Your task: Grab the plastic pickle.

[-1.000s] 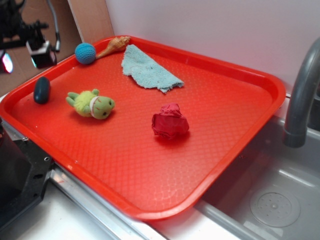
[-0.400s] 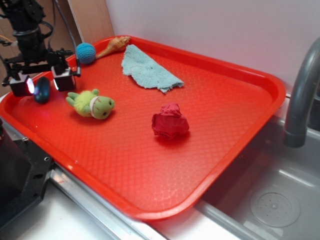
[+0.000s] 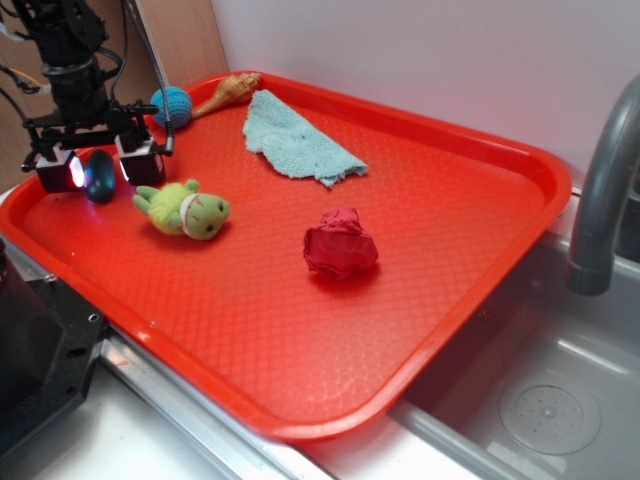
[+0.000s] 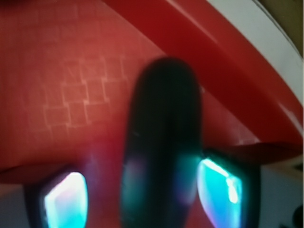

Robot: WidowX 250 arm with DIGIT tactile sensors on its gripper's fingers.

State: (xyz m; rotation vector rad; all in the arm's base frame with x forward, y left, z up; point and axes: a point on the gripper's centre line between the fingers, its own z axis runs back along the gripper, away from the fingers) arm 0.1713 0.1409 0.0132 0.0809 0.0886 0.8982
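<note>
- Gripper (image 3: 100, 172) low over the tray's (image 3: 470, 250) left end, jaws spread wide, straddling the plastic pickle (image 3: 100, 176).
- Pickle lies on the tray floor between the pads (image 4: 223, 183); a gap on one side only, no hold.
- Plush frog (image 3: 187, 208) just right of the gripper.

The wrist view is blurred: the plastic pickle (image 4: 161, 142) runs off the bottom edge, but the pincer (image 4: 142, 194) pad at the right is up against it. In the exterior view the arm hides part of the blue ball (image 3: 178, 101) near the tray's (image 3: 440, 290) far-left corner.
</note>
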